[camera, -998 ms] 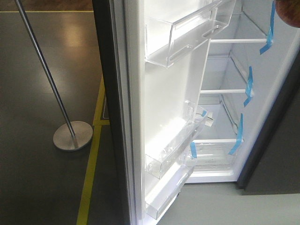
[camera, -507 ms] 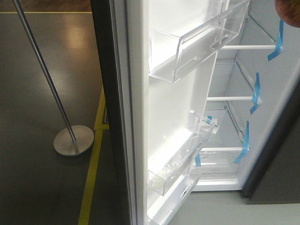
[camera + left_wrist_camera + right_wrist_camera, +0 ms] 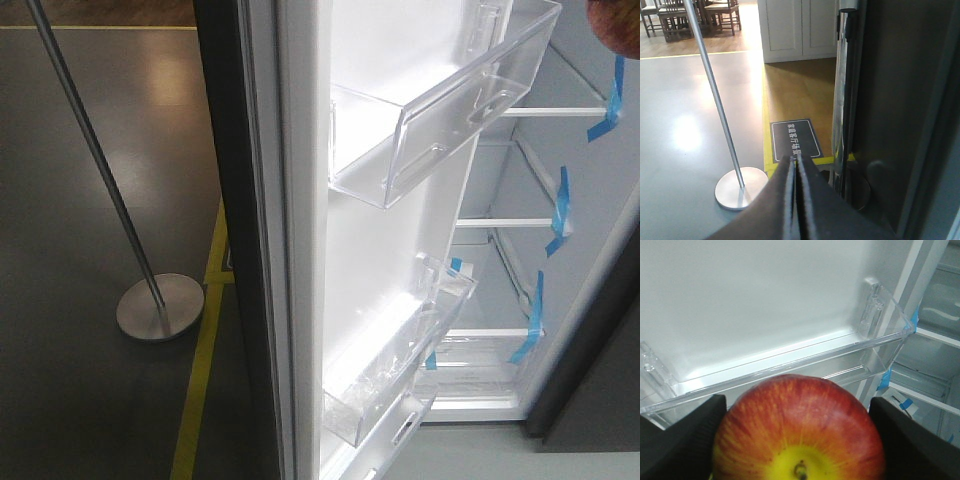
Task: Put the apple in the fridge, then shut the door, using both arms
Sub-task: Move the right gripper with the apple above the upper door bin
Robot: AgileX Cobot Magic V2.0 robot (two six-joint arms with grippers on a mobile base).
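On my front feed, down at eight o'clock, a slanted metal pole stand [image 3: 158, 308] sits on the dark floor, with a yellow floor line [image 3: 200, 370] just to its right. My left wrist camera looks over the same patch. The left gripper [image 3: 795, 165] is clenched, its two dark fingers [image 3: 782, 200] pressed flat together with nothing between them. It points toward twelve o'clock at a dark floor sign [image 3: 795, 140] (white lettering, too small for me to read). At three o'clock from that gripper is the grey outer face of the door [image 3: 900, 100], apart from the fingers. In the middle of the front feed the door stands open, its white lining carrying an upper clear bin [image 3: 440, 110] and a lower clear bin [image 3: 400, 365]. Further right, the fridge [image 3: 505, 180] shows white shelves edged with blue tape strips [image 3: 560, 215]. The apple [image 3: 612, 25] peeks in at one o'clock, cut by the frame corner. On the right wrist feed the right gripper [image 3: 799, 440] is grasping that apple, with a dark finger against it at nine o'clock and another at three. One of the door's bins lies beyond the apple at twelve o'clock, but I cannot tell which.
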